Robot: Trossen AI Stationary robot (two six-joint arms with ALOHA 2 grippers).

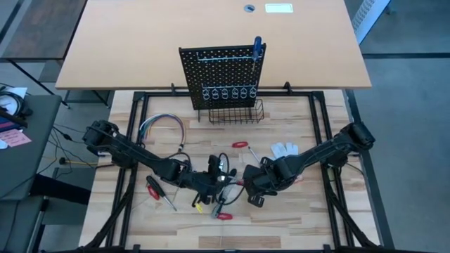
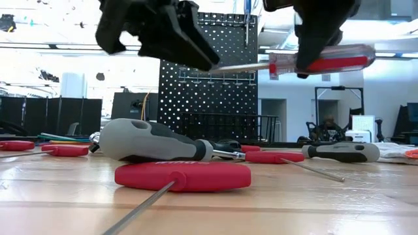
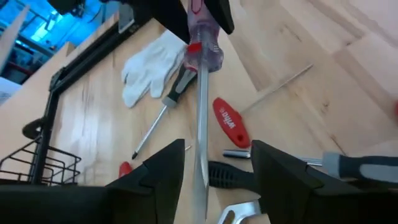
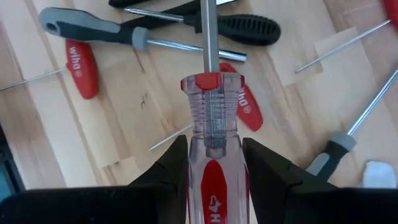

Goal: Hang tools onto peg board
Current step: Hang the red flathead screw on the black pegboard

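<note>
The right gripper (image 4: 214, 171) grips one clear red-cored screwdriver (image 4: 212, 118) by its handle above the surface (image 1: 302, 211); the left gripper (image 3: 214, 165) has its fingers spread narrowly around the shaft, not touching; the peg board (image 1: 221, 70) holds one blue-handled screwdriver (image 1: 256, 48); one white glove (image 3: 149, 65) lies nearby.

Beneath the right gripper (image 4: 211, 171) red-handled and grey-handled screwdrivers (image 4: 93, 28) crowd the wooden table (image 4: 292, 99), bare boards lying open around and between them.
</note>
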